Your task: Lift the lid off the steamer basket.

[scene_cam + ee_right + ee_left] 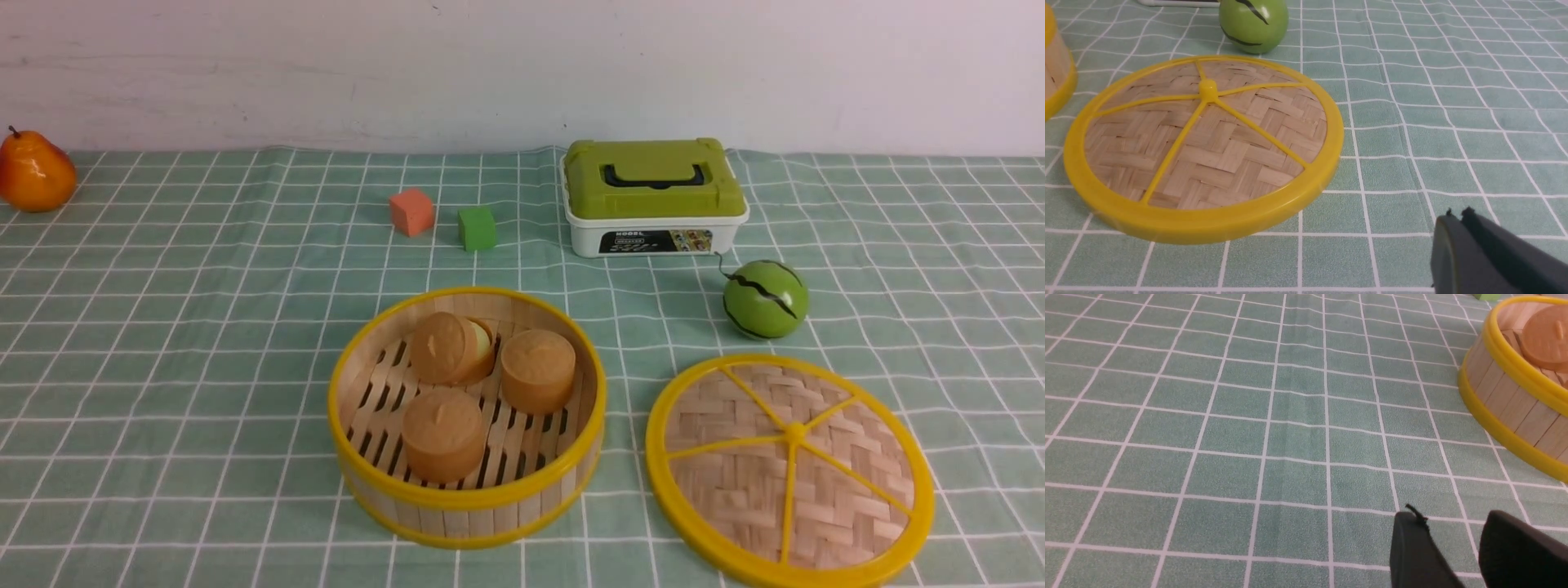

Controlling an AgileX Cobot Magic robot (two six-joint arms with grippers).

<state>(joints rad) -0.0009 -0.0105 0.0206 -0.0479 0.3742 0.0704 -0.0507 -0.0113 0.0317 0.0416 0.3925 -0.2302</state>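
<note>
Already off: the lid is laid flat on the checked cloth, just right of the open steamer basket, apart from it. Three brown buns are seen inside. Left gripper is parted slightly, empty. Right gripper is closed, empty, near the lid's edge.

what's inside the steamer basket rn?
Three round tan buns sit on the slatted floor of the steamer basket; one leans tilted, two stand flat. The lid lies apart on the cloth. Floor under the buns is hidden.
</note>
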